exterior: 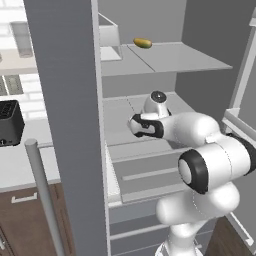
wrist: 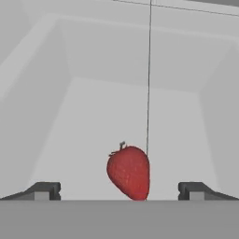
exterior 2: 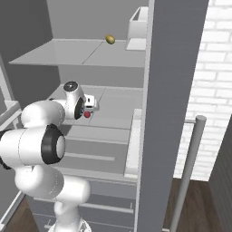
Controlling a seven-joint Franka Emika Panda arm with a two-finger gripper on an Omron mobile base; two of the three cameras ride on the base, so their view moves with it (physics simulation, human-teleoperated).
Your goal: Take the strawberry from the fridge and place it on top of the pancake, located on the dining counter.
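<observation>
While you look into the open fridge [exterior: 150, 65], read these lines.

Fridge: you see a tall grey body with its doors swung out to either side, pale grey shelves inside and drawer fronts lower down.

Upper shelf [exterior 2: 68, 56]: it carries an oblong yellow-green item [exterior: 142, 43], lying alone near the middle; a pale open-topped bin [exterior 2: 138, 25] sits on the inside of the door, beside the shelf, and you cannot tell what is in it.

Middle shelf [exterior 2: 115, 102]: the strawberry [wrist: 129, 172] rests here, stem end up and leaning a little, on the bare pale surface.

Strawberry seen from the right base view: a small red dot just beside the hand, low on the same shelf.

Gripper [wrist: 119, 191]: your tool is spread wide; the two dark fingertips [wrist: 44, 190] stand well apart, one on each side of the fruit, and neither touches it.

Arm: the white hand reaches in over the middle shelf from the front.

Door handle [exterior 2: 190, 167]: a long grey vertical bar stands at the outer edge of the swung-out door.

Room, left of the fridge: a white wall counter [exterior: 20, 170] over brown wooden cabinet fronts, with a dark boxy appliance [exterior: 10, 122] on it.

Room, right of the fridge: a white brick wall [exterior 2: 215, 81] and a dark wooden floor [exterior 2: 204, 204].
</observation>
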